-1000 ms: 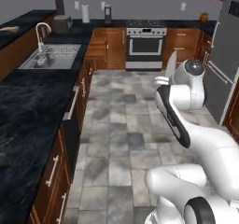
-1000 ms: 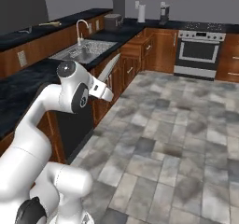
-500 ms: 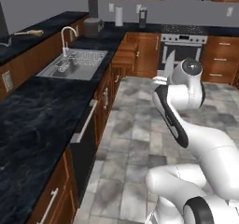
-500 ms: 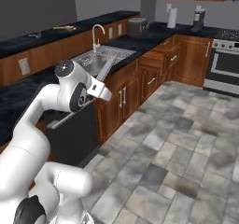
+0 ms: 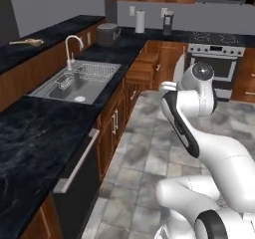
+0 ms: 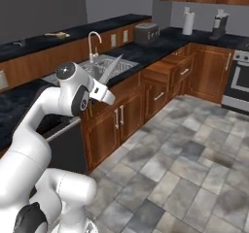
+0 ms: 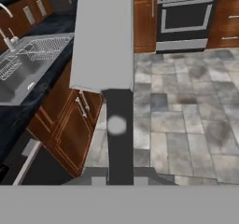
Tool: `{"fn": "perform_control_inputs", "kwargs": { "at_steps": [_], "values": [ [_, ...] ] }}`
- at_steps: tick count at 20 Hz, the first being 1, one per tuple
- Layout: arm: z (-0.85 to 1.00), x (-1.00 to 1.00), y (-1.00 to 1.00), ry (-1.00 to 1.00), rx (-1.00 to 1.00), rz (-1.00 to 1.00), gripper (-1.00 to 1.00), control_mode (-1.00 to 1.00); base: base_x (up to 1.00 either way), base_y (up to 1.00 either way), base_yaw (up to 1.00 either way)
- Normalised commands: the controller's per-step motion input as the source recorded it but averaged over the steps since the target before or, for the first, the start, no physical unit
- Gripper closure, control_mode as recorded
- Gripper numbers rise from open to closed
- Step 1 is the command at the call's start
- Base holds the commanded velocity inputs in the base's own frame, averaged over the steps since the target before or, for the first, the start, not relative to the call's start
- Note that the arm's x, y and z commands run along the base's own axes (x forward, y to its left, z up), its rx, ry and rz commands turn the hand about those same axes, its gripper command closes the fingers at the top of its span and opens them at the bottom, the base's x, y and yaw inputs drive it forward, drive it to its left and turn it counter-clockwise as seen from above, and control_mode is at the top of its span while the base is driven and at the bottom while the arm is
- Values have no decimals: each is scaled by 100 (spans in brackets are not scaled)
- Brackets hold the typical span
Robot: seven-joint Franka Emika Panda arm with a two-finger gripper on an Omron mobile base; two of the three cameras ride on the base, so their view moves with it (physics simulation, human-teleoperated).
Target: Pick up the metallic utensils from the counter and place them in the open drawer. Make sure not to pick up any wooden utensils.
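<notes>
Here, pincer (image 7: 117,174) pinching a metallic utensil (image 7: 105,41), broad flat grey blade, dark handle

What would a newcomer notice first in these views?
The grey blade with a dark handle, held in the tool and rising up the middle of the hand view. Next, the white arm raised beside the counter, with the sink set into it.

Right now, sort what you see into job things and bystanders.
Job: metal utensil held in the jaws; open drawer; counter; wooden spoon, to be left alone.
Lying about: sink; toaster; stove; paper towel roll.
</notes>
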Motion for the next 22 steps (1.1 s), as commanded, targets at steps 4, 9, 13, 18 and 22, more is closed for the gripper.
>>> {"fn": "perform_control_inputs", "kwargs": {
  "at_steps": [4, 9, 13, 18, 22],
  "values": [
    [0, 0, 0, 0, 0, 0, 100, 100, 100, -68, 17],
    [0, 0, 0, 0, 0, 0, 100, 100, 100, -68, 15],
    [0, 0, 0, 0, 0, 0, 100, 100, 100, -64, 11],
    [0, 0, 0, 0, 0, 0, 100, 100, 100, -56, 2],
    [0, 0, 0, 0, 0, 0, 100, 100, 100, -30, -1]
  ]
}}
